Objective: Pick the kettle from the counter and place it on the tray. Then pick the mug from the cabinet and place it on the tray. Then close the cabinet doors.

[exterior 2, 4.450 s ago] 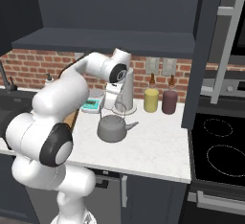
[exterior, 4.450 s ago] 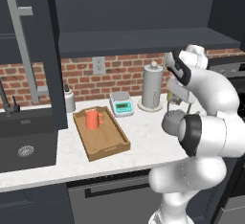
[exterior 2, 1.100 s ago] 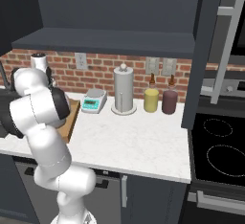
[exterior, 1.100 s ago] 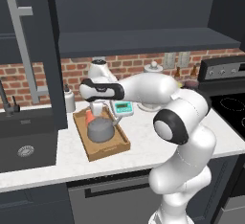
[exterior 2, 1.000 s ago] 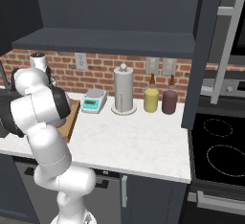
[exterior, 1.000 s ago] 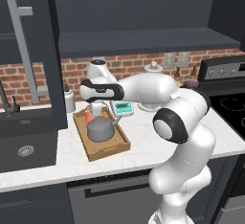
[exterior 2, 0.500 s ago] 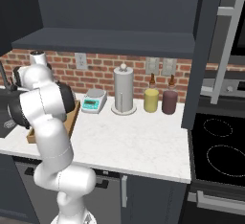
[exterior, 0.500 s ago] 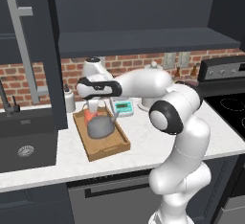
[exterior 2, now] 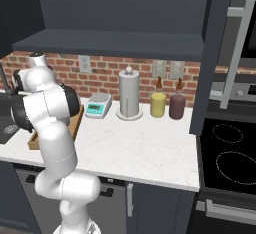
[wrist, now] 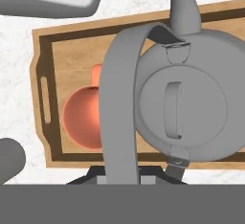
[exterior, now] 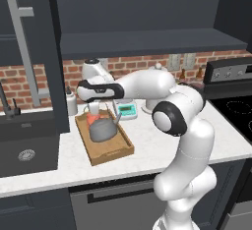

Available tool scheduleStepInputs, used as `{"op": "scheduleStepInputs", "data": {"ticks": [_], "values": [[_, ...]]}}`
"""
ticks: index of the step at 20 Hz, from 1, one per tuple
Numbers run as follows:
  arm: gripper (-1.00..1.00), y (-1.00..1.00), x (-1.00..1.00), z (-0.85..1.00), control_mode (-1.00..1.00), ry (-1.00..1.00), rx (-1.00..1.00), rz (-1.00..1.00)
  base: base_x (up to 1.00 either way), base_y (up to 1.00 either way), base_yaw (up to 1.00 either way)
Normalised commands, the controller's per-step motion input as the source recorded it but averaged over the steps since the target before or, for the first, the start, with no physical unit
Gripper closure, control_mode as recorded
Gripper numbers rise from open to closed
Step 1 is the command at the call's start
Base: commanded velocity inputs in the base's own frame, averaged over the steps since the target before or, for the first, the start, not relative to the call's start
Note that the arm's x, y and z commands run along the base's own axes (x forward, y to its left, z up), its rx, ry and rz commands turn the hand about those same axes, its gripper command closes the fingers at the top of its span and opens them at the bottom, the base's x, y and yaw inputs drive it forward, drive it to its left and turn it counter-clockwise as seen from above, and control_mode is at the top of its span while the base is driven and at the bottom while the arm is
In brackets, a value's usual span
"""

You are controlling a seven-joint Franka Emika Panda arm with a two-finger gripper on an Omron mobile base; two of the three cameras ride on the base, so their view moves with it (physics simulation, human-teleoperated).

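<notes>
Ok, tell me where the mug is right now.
In the left base view the mug stands on the tray, at its far end beside the kettle; the hand view shows it partly behind the kettle's handle.

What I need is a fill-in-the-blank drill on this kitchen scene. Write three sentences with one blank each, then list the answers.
1. The claw is shut on the arched ____ of the kettle.
2. Inside the tray, beside the kettle, stands the orange-red ____.
3. The jar right next to the paper-towel roll is ____ in colour.

Missing words: handle; mug; yellow
</notes>
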Motion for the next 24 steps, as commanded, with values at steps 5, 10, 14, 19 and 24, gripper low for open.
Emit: {"op": "scheduleStepInputs", "data": {"ticks": [5,10,14,19,24], "values": [[1.0,0.0,-0.41,-0.38,-1.0,-0.18,0.0,0.0,0.0,0.0,0.0],[1.0,-0.04,-0.28,-0.27,-1.0,-0.14,0.03,0.0,0.0,0.0,0.0],[-1.0,-0.01,-0.06,-0.28,-1.0,-0.02,0.01,0.0,0.0,0.0,0.0],[-1.0,-0.04,0.0,-0.31,-1.0,0.0,0.0,0.0,0.0,0.0,0.0],[-1.0,-0.19,-0.03,-0.25,-1.0,0.0,0.04,0.0,0.0,0.0,0.0]]}}
